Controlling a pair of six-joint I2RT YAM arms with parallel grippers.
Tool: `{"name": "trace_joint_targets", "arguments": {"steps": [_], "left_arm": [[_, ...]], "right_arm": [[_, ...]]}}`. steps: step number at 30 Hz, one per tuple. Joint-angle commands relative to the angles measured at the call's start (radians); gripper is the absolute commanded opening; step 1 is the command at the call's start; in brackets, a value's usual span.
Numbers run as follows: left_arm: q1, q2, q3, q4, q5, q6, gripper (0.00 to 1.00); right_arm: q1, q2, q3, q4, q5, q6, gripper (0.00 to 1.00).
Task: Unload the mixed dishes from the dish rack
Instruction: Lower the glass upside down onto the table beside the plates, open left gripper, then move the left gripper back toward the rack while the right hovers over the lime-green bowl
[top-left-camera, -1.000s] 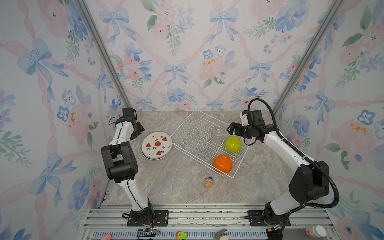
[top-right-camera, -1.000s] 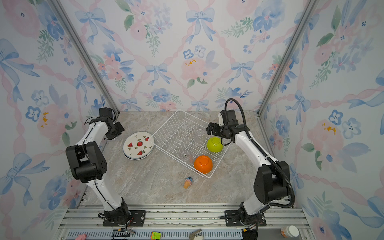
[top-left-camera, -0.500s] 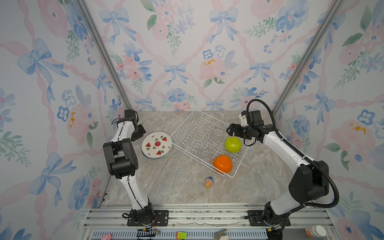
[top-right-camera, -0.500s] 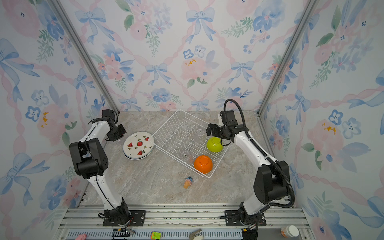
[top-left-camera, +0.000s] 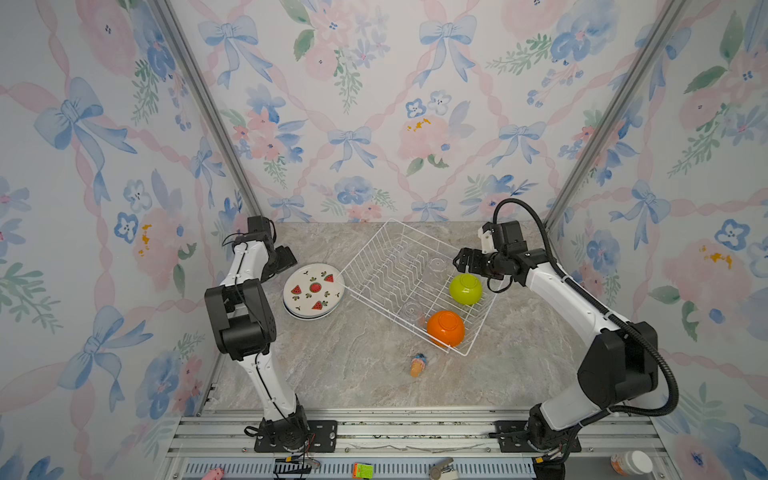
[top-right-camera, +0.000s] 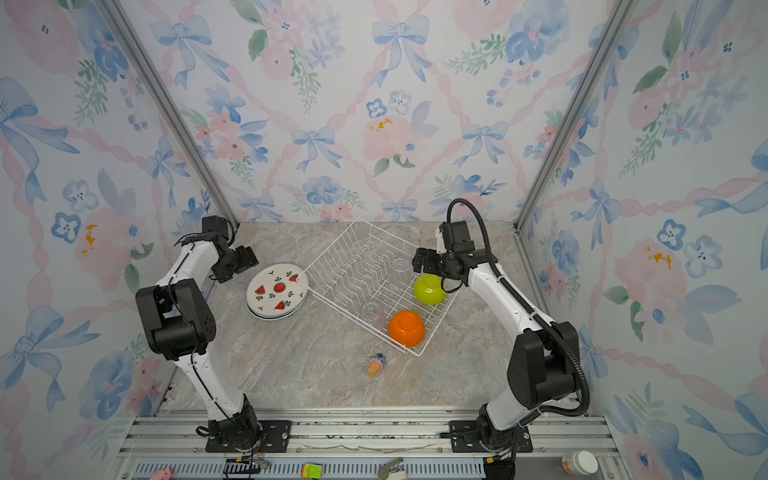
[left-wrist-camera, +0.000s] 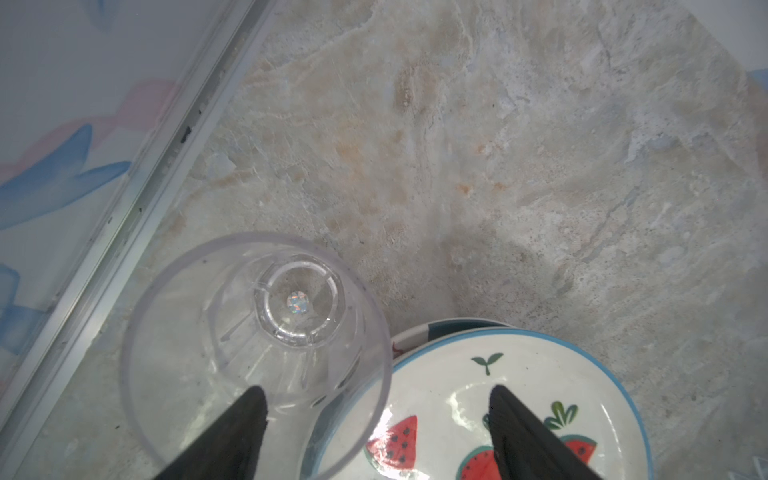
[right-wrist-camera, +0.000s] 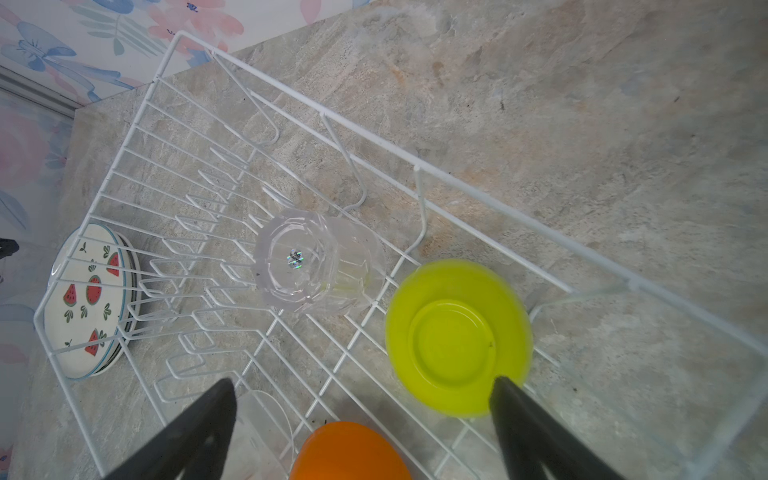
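My left end effector (left-wrist-camera: 374, 388) hangs spread over a clear glass (left-wrist-camera: 257, 332) standing mouth-up on the marbled tabletop (left-wrist-camera: 498, 166), just beside the stacked glossy watermelon plates (left-wrist-camera: 478, 374); that placing looks done. My right end effector (right-wrist-camera: 362, 379), also spread, hovers over the white wire dish rack (right-wrist-camera: 415, 166), which holds an upturned faceted glass (right-wrist-camera: 316, 262), a lime-green bowl (right-wrist-camera: 457, 336) and an orange bowl (right-wrist-camera: 349, 451). Next I'd lower onto one and grip its smooth, curved wall squarely.
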Motion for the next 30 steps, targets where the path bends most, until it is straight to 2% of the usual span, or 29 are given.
{"name": "trace_joint_targets", "arguments": {"steps": [1,11,20,25,30], "left_arm": [[-0.013,-0.077,-0.017,-0.015,0.017,0.008,0.98],[-0.065,-0.231,-0.091,-0.013,0.064,-0.003,0.98],[-0.152,-0.461,-0.285,0.04,0.074,0.0,0.98],[-0.187,-0.618,-0.461,0.191,0.179,-0.009,0.98],[-0.24,-0.742,-0.582,0.324,0.303,-0.046,0.98]], "right_arm": [[0.007,-0.052,-0.019,-0.03,0.024,-0.01,0.97],[0.034,-0.077,0.004,-0.081,0.048,-0.02,0.97],[0.174,-0.087,0.001,-0.082,0.042,0.009,0.97],[0.254,-0.07,-0.022,-0.062,0.012,0.064,0.97],[0.307,-0.046,-0.029,-0.064,0.086,0.073,0.97]]}}
